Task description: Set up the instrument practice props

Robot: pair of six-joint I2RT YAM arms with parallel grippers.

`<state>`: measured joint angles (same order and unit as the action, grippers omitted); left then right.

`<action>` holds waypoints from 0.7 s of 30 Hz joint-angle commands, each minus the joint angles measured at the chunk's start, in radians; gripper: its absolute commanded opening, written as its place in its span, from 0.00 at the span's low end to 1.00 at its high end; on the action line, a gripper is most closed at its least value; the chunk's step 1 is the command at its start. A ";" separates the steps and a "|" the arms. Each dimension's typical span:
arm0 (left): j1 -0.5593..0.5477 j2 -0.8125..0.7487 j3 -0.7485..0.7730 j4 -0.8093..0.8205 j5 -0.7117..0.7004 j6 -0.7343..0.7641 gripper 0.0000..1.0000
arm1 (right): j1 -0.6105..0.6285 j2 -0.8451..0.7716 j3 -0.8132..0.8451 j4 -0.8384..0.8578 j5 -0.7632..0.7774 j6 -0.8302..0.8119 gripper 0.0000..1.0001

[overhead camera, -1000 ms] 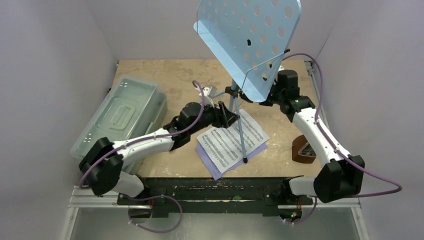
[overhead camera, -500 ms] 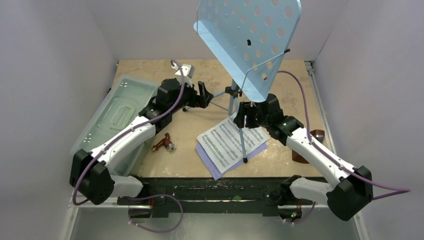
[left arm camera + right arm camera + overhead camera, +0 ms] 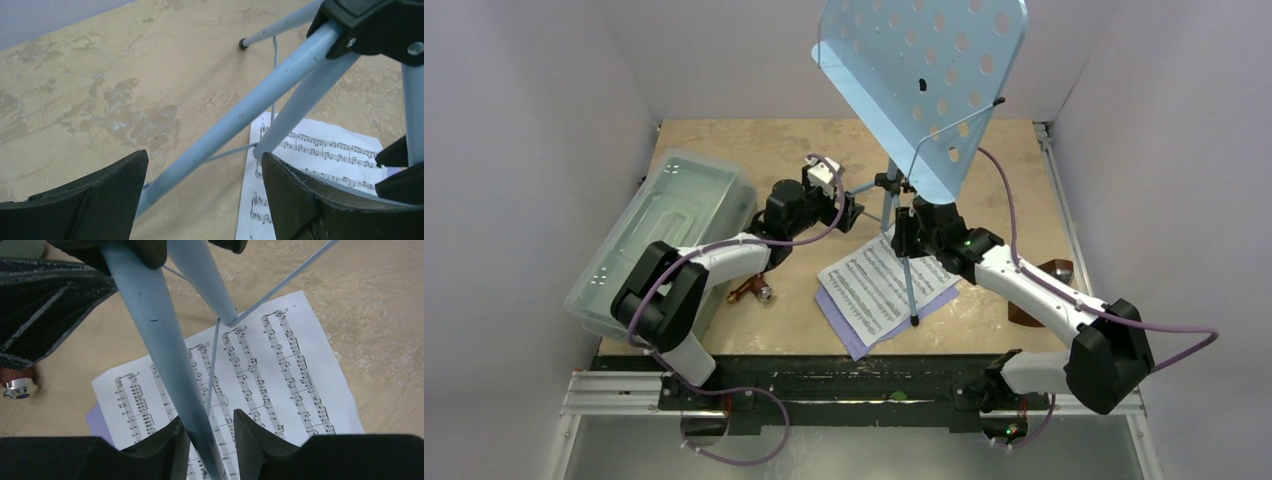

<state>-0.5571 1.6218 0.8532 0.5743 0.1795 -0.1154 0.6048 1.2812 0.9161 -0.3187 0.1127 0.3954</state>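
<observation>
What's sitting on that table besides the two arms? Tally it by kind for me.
Music stand: 1
Sheet-music pages: 2 showing (white, lilac)
Metronome: 1
Clear lidded box: 1
Small brown-and-silver piece: 1
Total: 6

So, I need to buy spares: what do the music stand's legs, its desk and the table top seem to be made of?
Legs: likely metal tube, light-blue satin paint, a few fine dark scuffs. Desk: thin rigid sheet punched with round holes, same paint, probably metal. Table top: matte tan, mottled; stone-look laminate or plaster, unclear.
</observation>
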 commanded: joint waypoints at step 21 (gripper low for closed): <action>-0.093 0.142 0.107 0.143 -0.012 0.034 0.24 | 0.039 -0.033 0.185 -0.208 0.300 -0.035 0.00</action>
<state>-0.6167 1.7744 0.9474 0.6941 0.1997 -0.0093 0.6540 1.2922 1.0092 -0.5114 0.3130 0.3428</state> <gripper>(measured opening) 0.333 0.193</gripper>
